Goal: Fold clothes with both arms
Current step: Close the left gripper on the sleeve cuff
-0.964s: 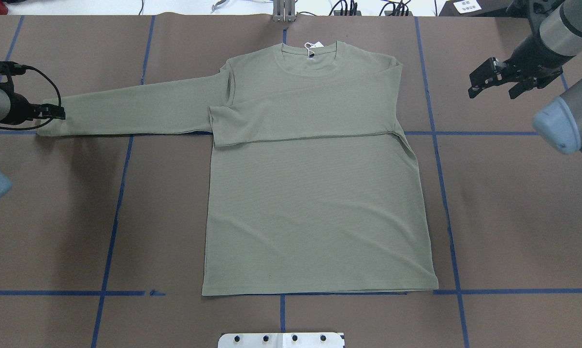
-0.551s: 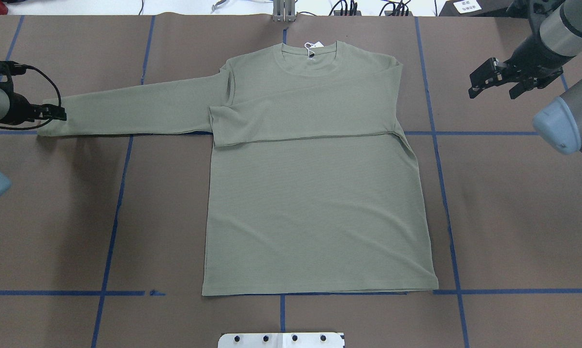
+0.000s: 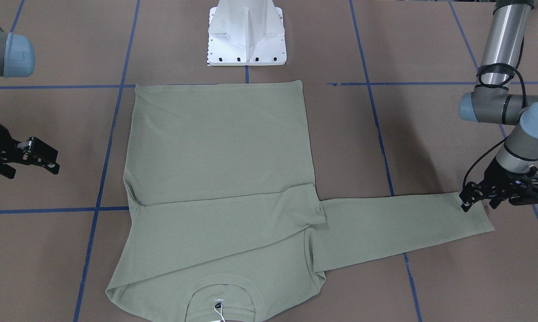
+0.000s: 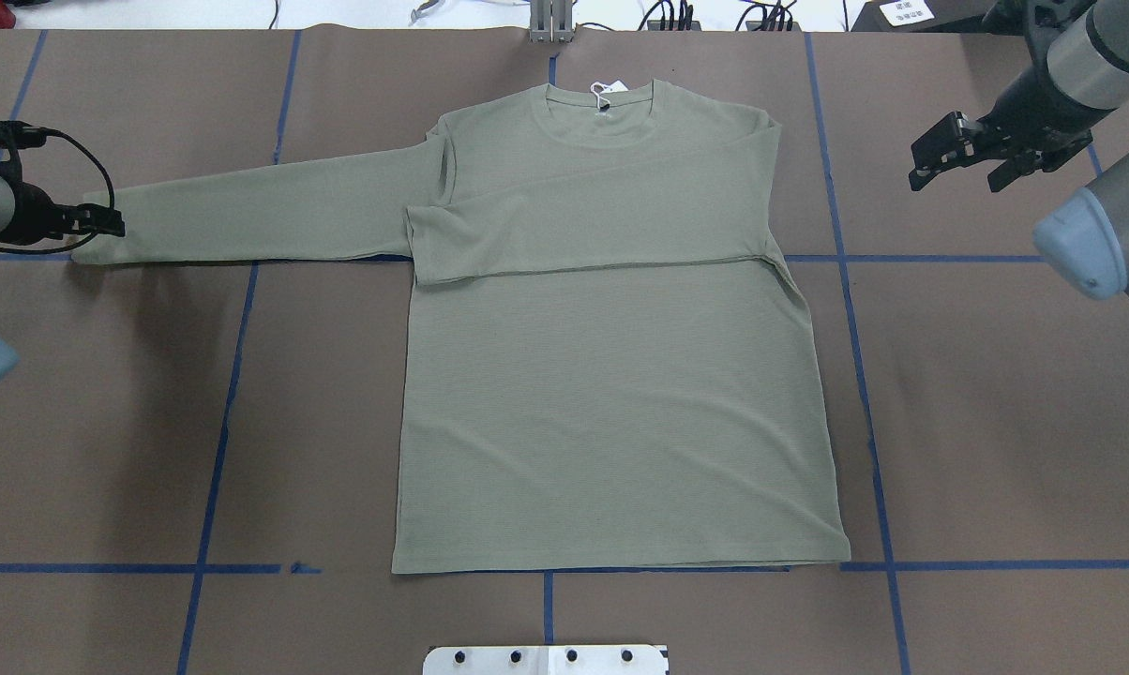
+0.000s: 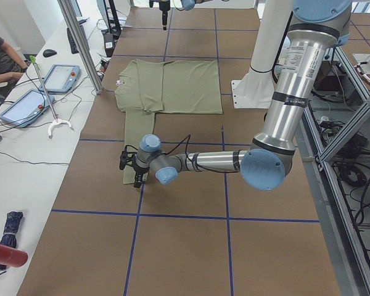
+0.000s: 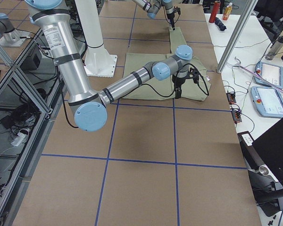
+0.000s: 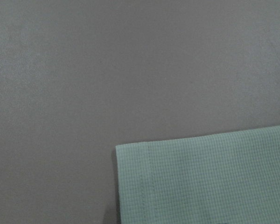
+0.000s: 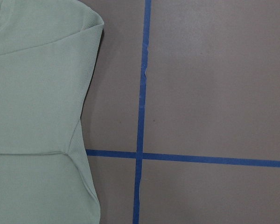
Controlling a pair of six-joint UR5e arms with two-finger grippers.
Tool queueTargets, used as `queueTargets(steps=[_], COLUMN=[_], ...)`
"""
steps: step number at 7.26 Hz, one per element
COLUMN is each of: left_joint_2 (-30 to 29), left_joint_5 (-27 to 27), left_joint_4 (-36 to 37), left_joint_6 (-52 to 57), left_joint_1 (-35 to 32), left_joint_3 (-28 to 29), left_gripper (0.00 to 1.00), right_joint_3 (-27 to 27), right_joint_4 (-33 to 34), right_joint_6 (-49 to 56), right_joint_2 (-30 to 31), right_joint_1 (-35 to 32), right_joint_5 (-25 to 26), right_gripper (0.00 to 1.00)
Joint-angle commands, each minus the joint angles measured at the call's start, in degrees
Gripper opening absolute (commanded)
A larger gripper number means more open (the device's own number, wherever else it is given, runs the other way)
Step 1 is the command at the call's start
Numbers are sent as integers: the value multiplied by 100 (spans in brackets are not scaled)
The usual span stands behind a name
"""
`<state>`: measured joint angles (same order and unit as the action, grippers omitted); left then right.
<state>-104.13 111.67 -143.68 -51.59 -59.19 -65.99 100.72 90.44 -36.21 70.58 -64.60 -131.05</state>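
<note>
Sage-green long-sleeved knit shirt (image 4: 611, 394) lies flat mid brown paper-covered surface (image 4: 996, 422), collar at the far edge. One sleeve's folded across the chest, the other sticks straight out to the robot's left. Left black two-finger tool (image 4: 110, 223) is right at that cuff (image 4: 91, 246), fingers spread, not gripping afaict. Right tool (image 4: 956, 169) hangs released, well off to the shirt's side.

Wide bare table (image 4: 996, 422) either side of shirt (image 4: 611, 403); white pedestal base (image 3: 246, 33) sits just beyond the hem, robot-side.
</note>
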Motion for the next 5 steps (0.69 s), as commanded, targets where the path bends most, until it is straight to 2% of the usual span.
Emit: queueTargets(steps=[1,4,5], left_joint_2=[41,51,51], left_joint_5=[-5,-5,-5], left_joint_4=[-2,-2,-11], left_joint_6=[-18,-18,-27], left_joint_1=[-5,-22,-22], left_joint_3=[7,7,7], left_gripper=[90,89,80], right_joint_3=[0,0,0], right_joint_4=[0,0,0], right_joint_6=[0,0,0], right_joint_2=[0,0,0], right_joint_1=[0,0,0], right_joint_5=[0,0,0], right_gripper=[100,100,100])
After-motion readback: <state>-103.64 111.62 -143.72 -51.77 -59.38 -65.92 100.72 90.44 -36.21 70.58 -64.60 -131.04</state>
